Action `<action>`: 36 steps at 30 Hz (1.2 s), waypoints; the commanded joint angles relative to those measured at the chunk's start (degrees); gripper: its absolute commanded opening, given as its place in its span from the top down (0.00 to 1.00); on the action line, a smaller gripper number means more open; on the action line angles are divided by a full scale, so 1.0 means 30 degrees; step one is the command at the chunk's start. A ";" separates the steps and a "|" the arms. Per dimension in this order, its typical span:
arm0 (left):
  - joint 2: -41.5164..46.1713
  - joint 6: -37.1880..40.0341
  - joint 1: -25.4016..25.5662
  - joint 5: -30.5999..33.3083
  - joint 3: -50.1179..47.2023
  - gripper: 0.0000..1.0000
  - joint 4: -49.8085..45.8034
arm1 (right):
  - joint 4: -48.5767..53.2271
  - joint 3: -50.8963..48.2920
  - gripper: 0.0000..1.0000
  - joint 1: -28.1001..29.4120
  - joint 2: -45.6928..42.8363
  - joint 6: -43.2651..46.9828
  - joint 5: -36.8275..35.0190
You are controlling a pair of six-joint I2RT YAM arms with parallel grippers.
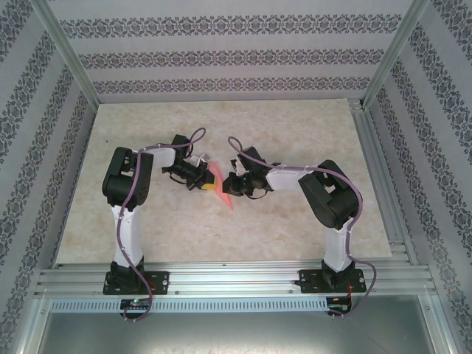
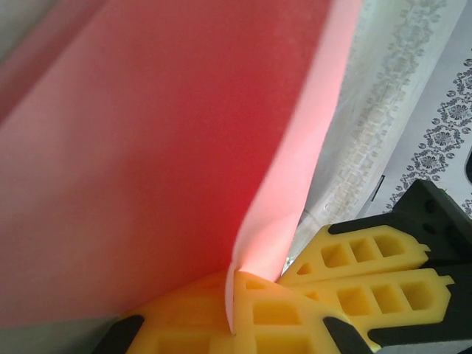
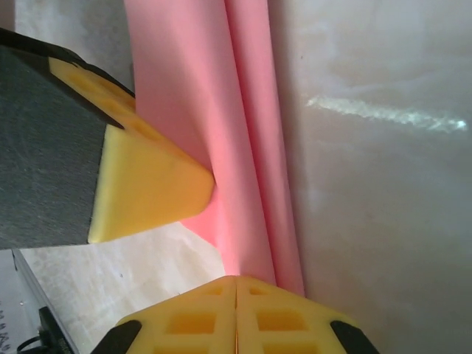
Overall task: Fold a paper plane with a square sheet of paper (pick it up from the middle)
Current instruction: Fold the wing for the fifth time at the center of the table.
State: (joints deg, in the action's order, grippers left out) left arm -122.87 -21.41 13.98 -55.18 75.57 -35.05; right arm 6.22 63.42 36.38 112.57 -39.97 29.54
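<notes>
Looking from above, we find both grippers meeting over the middle of the table (image 1: 147,221), and between them the paper (image 1: 221,188) appears as a narrow pink-red strip with its pointed end toward the near edge. The left gripper (image 1: 199,177) is clenched on the paper from the left side. In its wrist view the yellow fingers (image 2: 280,317) are pressed together, and the sheet goes into the seam between them and rises as a broad pink surface with 1 curled edge. The right gripper (image 1: 237,181) is also clenched, but not on the paper: in its wrist view the 2 yellow fingertips (image 3: 214,302) meet with no gap and press against the long folds. The 2 grippers are just beside each other, and 1 finger of the left gripper touches the paper close to the right gripper. We cannot tell whether the paper touches the table.
</notes>
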 commanded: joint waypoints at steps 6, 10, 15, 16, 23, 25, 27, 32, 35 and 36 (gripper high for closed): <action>-0.0697 0.0526 -0.0197 0.0258 0.0360 0.95 -0.0232 | 0.2756 0.0853 0.92 0.0117 0.1440 0.1452 -0.2460; -0.0815 0.0529 -0.0193 0.0287 0.0430 0.95 -0.0273 | 0.3867 0.1573 0.93 0.0163 0.1521 0.1772 -0.2624; -0.0776 0.0650 -0.0200 0.0287 0.0841 0.95 -0.0591 | 0.3416 0.1834 0.92 0.0008 -0.0212 0.1687 -0.1910; -0.0812 0.0743 -0.0201 0.0287 0.0959 0.95 -0.0771 | 0.3206 0.1955 0.92 -0.0036 -0.0419 0.1623 -0.1597; -0.1097 0.0818 -0.0177 0.0170 0.0972 0.95 -0.0815 | 0.1121 0.3096 0.92 -0.0627 0.0376 0.0513 -0.0064; -0.1072 0.0816 -0.0185 0.0141 0.1023 0.95 -0.0845 | 0.0840 0.3463 0.92 -0.0644 0.0849 0.0411 0.0112; -0.1056 0.0808 -0.0186 0.0124 0.1053 0.94 -0.0856 | 0.0913 0.3858 0.92 -0.0673 0.1392 0.0294 0.0012; -0.1188 0.0809 -0.0179 0.0084 0.1118 0.94 -0.0856 | 0.0941 0.4407 0.92 -0.0676 0.2578 0.0357 0.0352; -0.1262 0.0795 -0.0202 0.0027 0.1118 0.93 -0.0791 | 0.1754 0.4462 0.92 -0.0696 0.2947 0.0717 -0.0446; -0.1299 0.0814 -0.0177 0.0022 0.1143 0.94 -0.0822 | 0.2322 0.4544 0.92 -0.0688 0.3068 0.0996 -0.0915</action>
State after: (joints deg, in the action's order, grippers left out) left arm -124.42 -20.95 13.89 -55.68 78.06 -36.77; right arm 10.02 75.59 34.39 120.36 -38.39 29.06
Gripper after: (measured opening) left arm 0.068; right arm 0.077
